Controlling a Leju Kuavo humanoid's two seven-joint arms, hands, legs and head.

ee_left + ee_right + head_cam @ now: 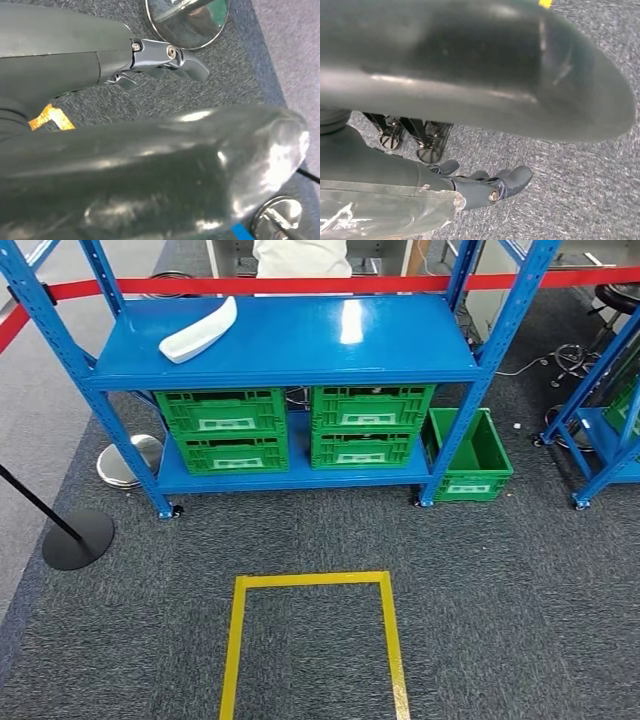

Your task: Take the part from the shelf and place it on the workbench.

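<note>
step: approach shelf (pixel 302 350) | white part (pixel 198 332) lies on its top board, left side | left hand (pixel 166 57) and right hand (pixel 490 185) hang empty, fingers loosely apart | advice: step close, reach left, grip mid-length

Dark grey carpet (pixel 490 620) fills the lower frame, a yellow tape rectangle (pixel 313 580) at bottom centre; green crates (pixel 226 425) sit mid-frame, a red barrier tape (pixel 302 285) crosses the top
</note>
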